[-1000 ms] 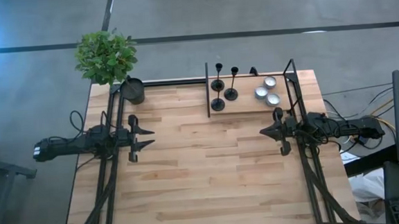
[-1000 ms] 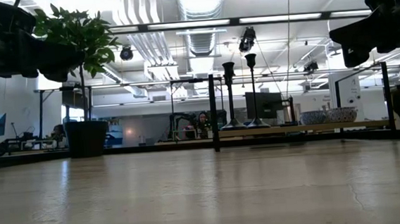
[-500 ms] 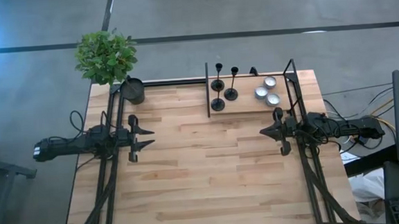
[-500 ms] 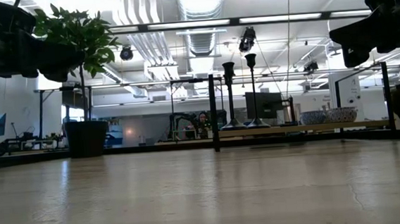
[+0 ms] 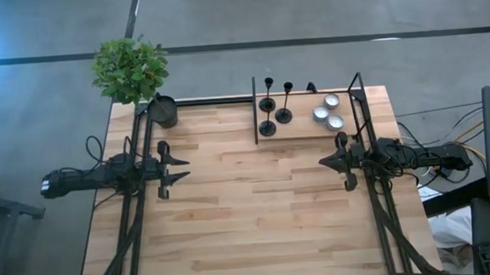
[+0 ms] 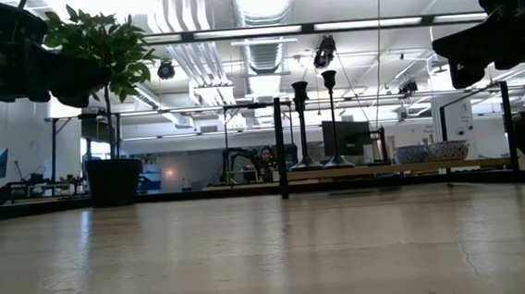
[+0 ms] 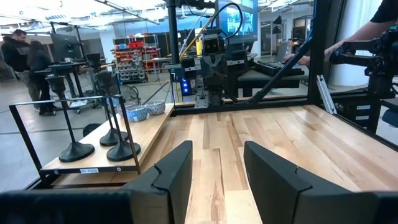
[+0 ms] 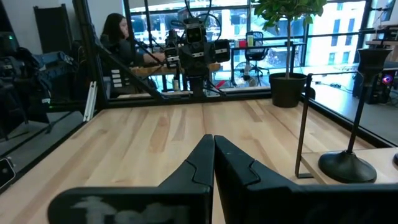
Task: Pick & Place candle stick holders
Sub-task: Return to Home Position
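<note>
Shelf: low wooden shelf (image 5: 302,130) in a thin black frame, sitting on the far edge of the butcher-block table (image 5: 250,222), toward the right arm's side.
Candle stick holders: all three candle stick holders (image 5: 267,128) stand upright on the shelf. They are clustered at the end nearer the table's middle, just inside the black end post. Their round bases sit close together but apart. The left wrist camera shows three flat feet with thin stems rising from them.
Bowls: three small patterned bowls on the same shelf, at the opposite end from the holders.
Left gripper: the left gripper (image 5: 182,171) hovers over the table well apart from the shelf, out past its holder end and nearer the front. Its fingers are partly open with bare wood showing between them, and nothing is held.
Right gripper: the right gripper (image 5: 321,162) hangs near the shelf, just in front of its bowl end, pointing toward the table's middle. Its fingers are pressed together with the tips meeting, and nothing is between them.
Potted plant: leafy green potted plant (image 5: 130,69) in a dark pot, well off the holder end of the shelf, at the table's far corner.
Room: a person (image 8: 118,31) seated at a desk, far beyond the shelf.
</note>
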Tool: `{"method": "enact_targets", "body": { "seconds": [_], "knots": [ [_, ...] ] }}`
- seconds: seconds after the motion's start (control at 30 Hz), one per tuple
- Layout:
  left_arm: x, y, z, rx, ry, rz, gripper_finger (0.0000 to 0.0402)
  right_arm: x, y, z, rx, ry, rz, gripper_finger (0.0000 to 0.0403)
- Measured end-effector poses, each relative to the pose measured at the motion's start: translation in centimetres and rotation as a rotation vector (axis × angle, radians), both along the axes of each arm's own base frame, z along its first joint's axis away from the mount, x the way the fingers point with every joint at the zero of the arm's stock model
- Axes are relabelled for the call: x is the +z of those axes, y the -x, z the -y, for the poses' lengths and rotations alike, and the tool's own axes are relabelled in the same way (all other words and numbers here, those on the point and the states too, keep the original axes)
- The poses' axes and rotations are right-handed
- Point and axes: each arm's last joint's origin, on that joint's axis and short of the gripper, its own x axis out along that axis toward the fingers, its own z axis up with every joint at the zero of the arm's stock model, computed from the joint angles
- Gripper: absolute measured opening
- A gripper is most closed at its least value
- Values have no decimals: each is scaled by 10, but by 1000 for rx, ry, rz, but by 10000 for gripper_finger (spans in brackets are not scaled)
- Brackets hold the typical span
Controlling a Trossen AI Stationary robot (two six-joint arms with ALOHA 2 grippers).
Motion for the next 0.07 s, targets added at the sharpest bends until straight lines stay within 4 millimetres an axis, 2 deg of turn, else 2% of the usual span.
{"method": "enact_targets", "body": {
  "seconds": [0.07],
  "knots": [
    [0, 0, 0, 0, 0, 0, 152, 0, 0, 0, 0, 0, 0, 9]
  ]
}}
